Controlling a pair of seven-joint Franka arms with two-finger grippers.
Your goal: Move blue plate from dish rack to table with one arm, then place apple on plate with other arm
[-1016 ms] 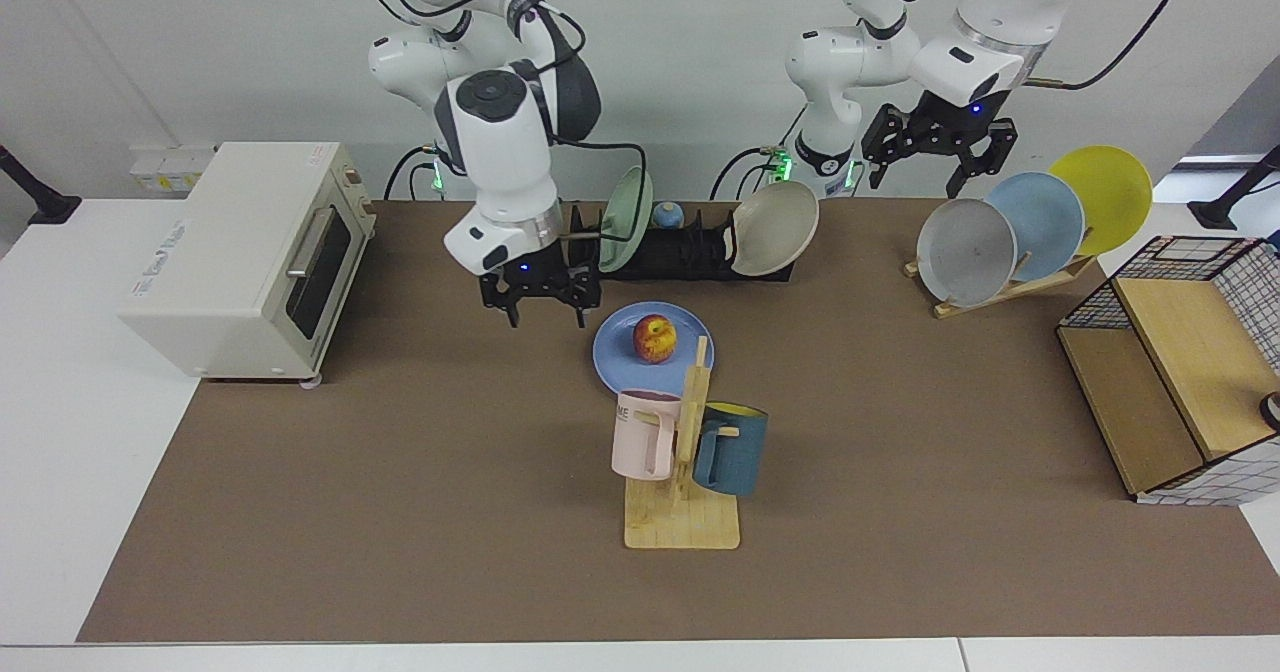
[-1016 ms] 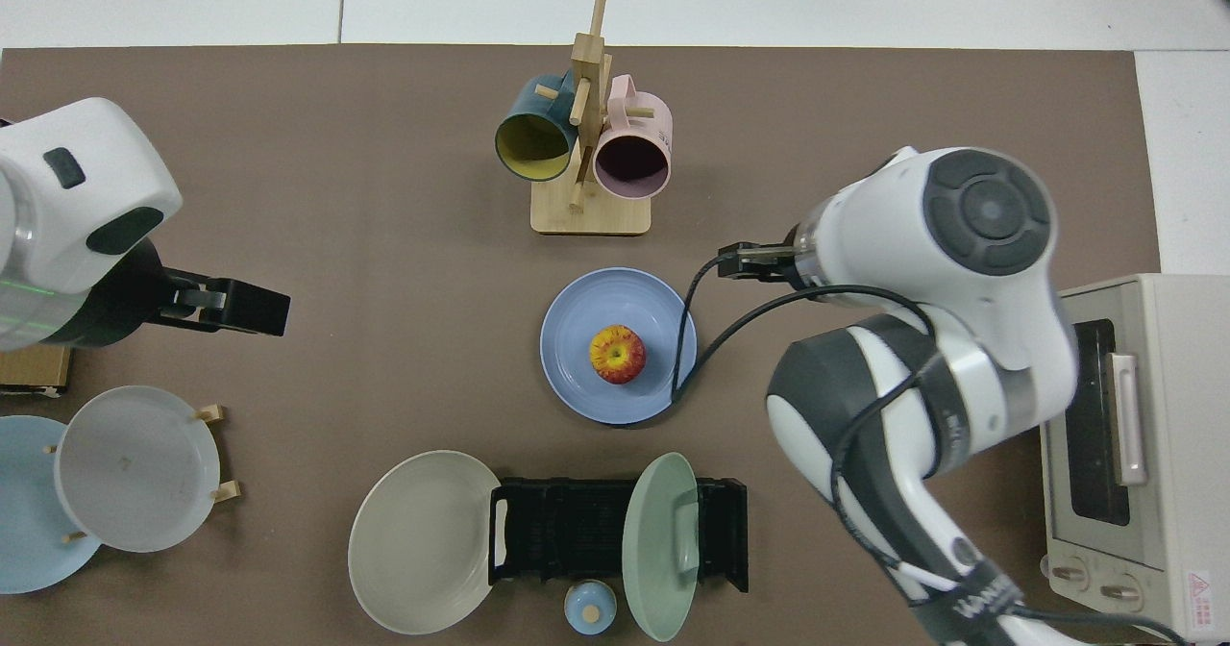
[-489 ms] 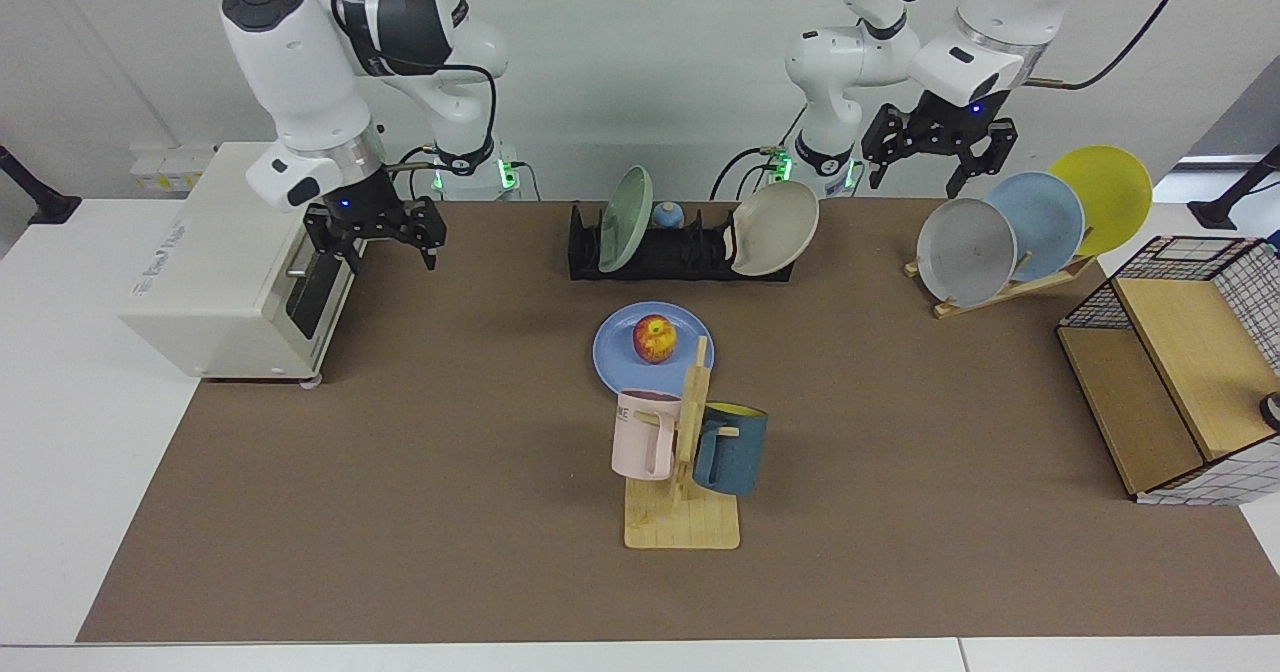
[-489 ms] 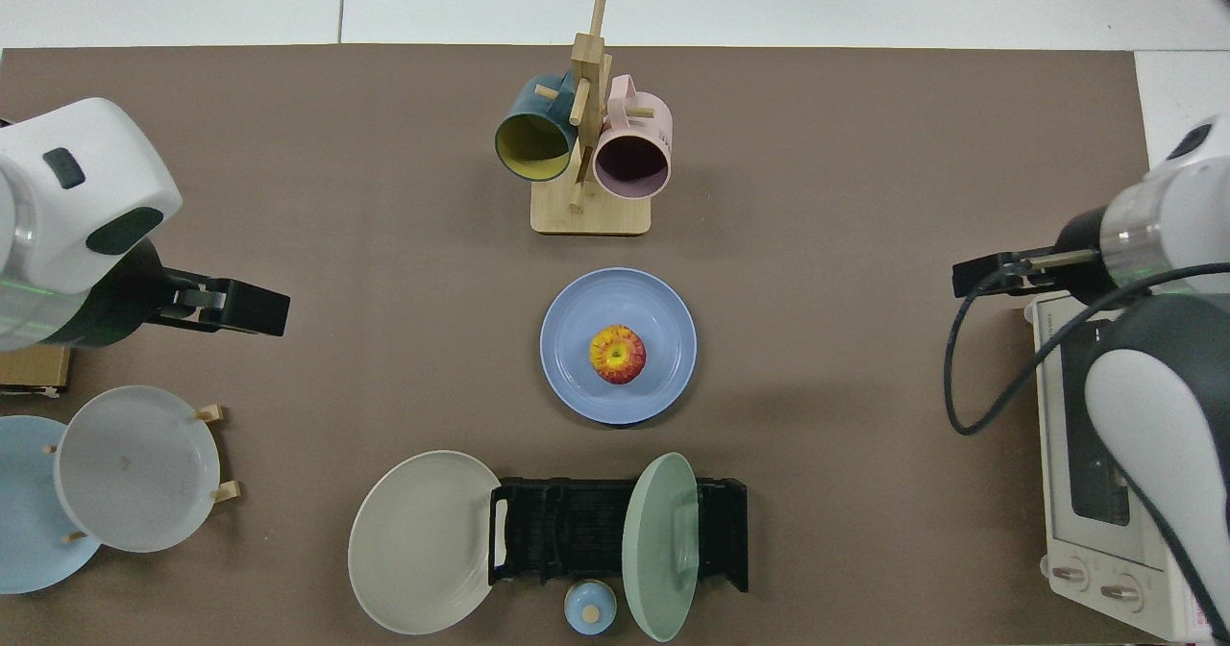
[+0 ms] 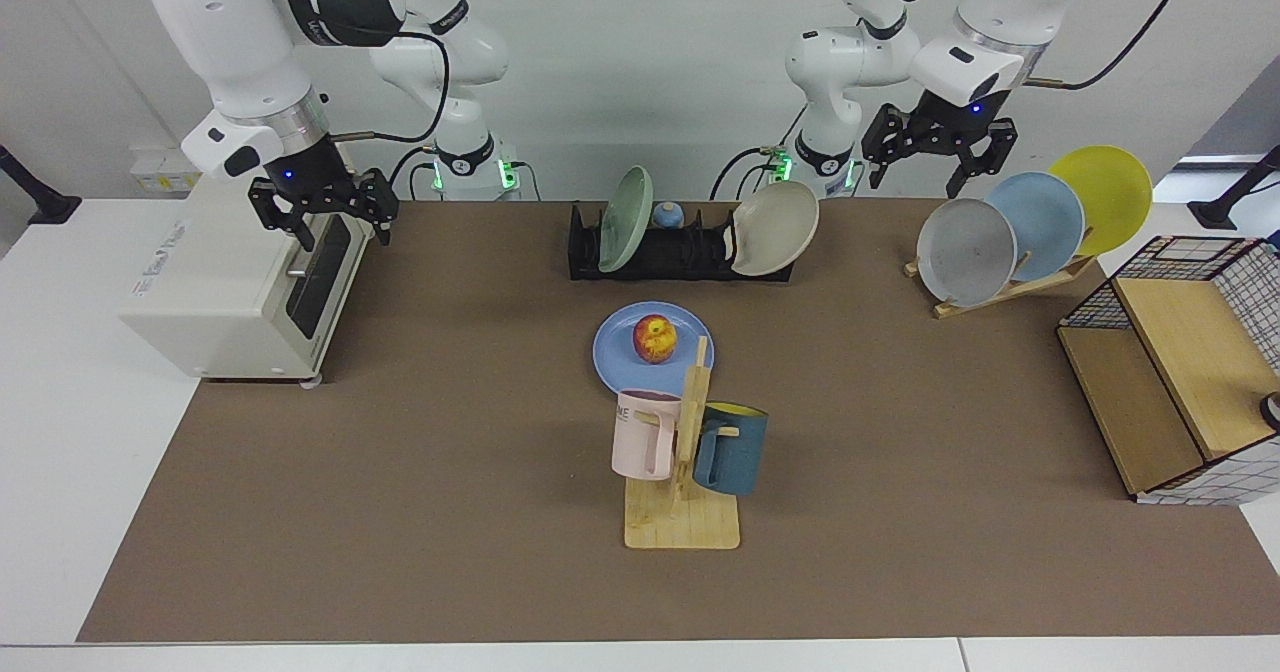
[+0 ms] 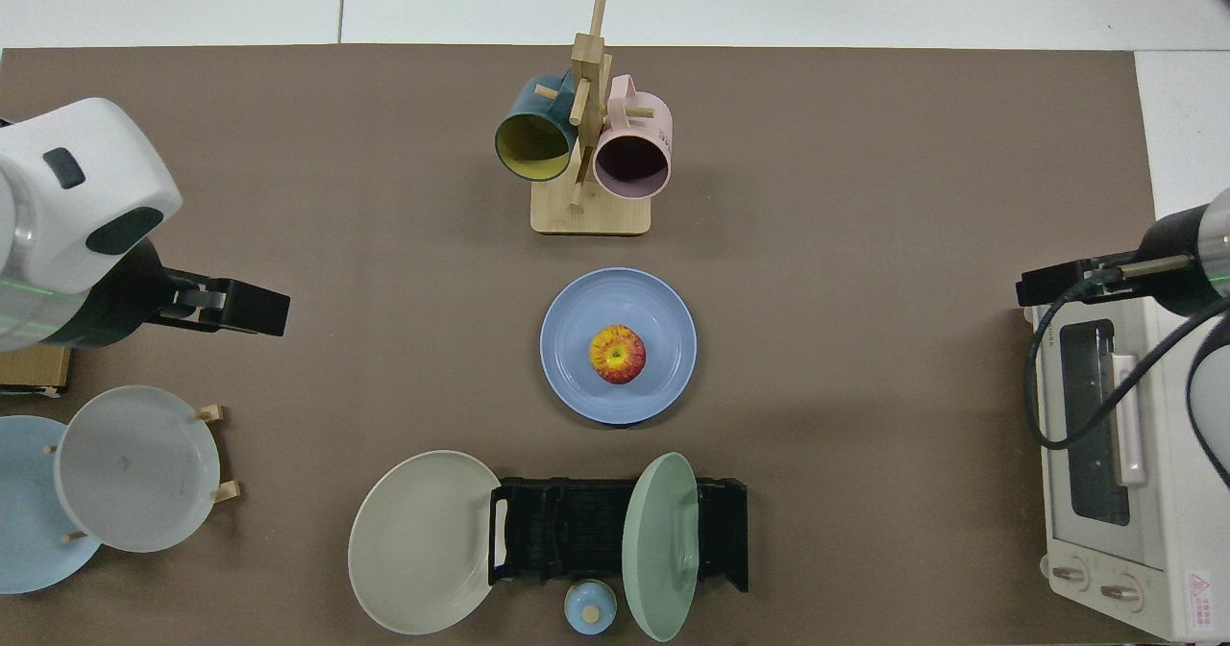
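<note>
- Small red-and-yellow apple [image 5: 654, 338] sits mid periwinkle-blue round plate [image 5: 612, 357], flat on the brown table [image 5: 400, 452].
- Right gripper [image 5: 323, 214] hangs over the white toaster oven [image 5: 240, 262], jaws spread, empty.
- Left gripper [image 5: 938, 152] hangs above the grey plate [image 5: 965, 250], jaws spread too.

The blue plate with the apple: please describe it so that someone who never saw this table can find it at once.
Start at the black dish rack by the table's far edge, then come toward the wooden mug tree. The blue plate lies flat on the table between them. Unlike the rack's green plate and beige plate, it is periwinkle and carries a red apple.
</note>
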